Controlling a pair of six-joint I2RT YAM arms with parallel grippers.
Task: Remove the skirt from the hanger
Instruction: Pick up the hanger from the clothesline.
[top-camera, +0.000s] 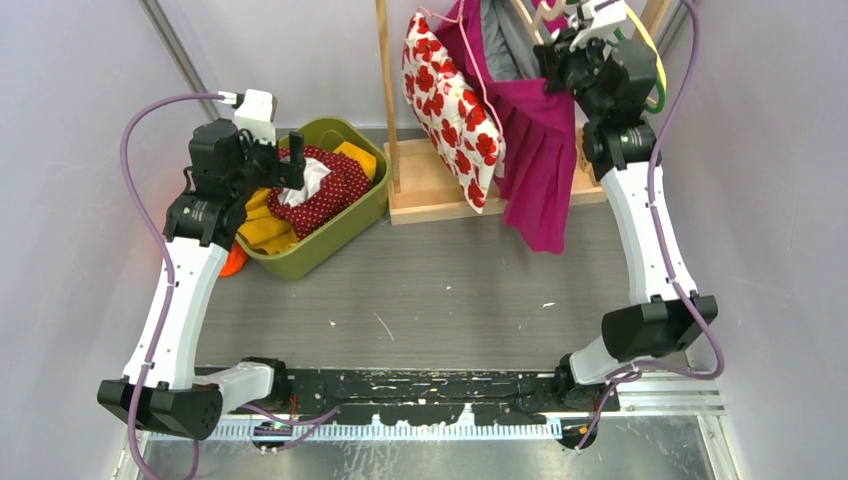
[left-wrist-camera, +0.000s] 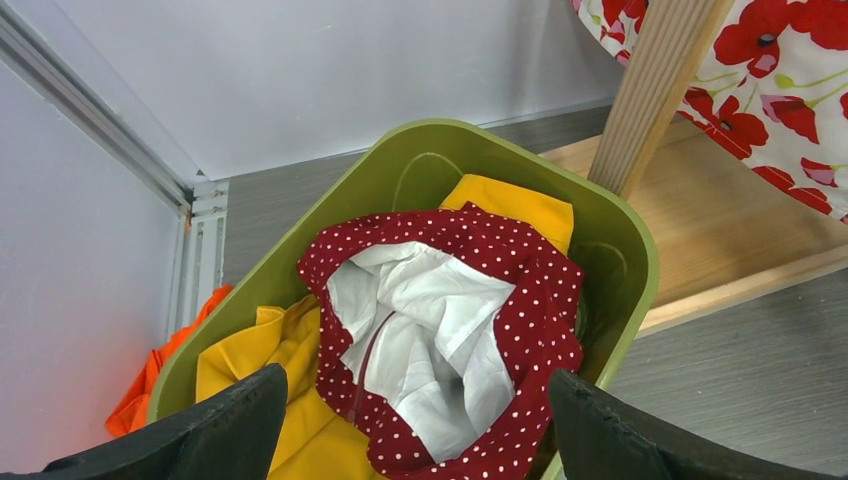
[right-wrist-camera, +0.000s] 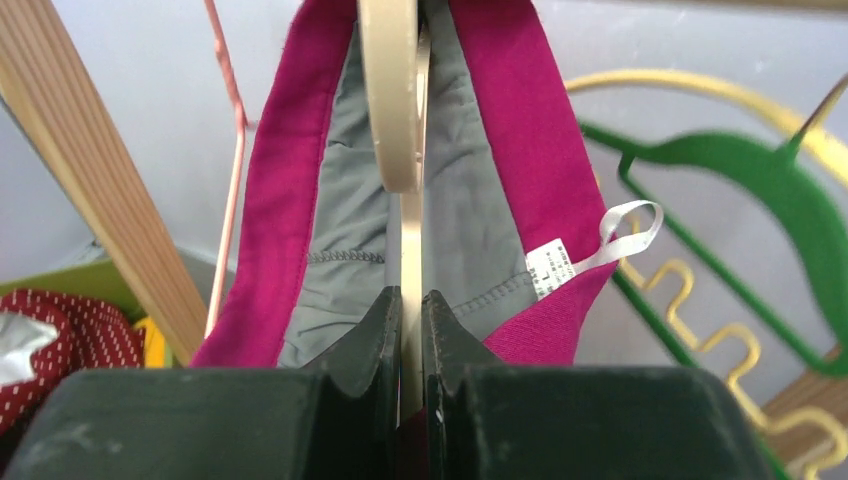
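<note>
Since hung limp on hanger (right-wrist-camera: 392, 90) at rack (top-camera: 388, 100), far right, treat skirt (top-camera: 535, 150) as soft, light, snag-prone; pinch waistband (right-wrist-camera: 285, 200) beside hanger, slide off. Note right gripper (right-wrist-camera: 411, 310) clenched on hanger, left gripper (left-wrist-camera: 415, 400) spread wide above bin (left-wrist-camera: 620, 250).

Magenta pleated skirt (top-camera: 535, 160), grey-lined with a white label at the waistband, hanging at upper centre-right of the overhead view. Waistband spread around cream hanger (right-wrist-camera: 392, 100), upright, upper centre of the right wrist view.

Robot lab booth: blank panel walls (top-camera: 60, 100), aluminium frame rail (left-wrist-camera: 90, 105), grey tabletop (top-camera: 430, 290).
</note>
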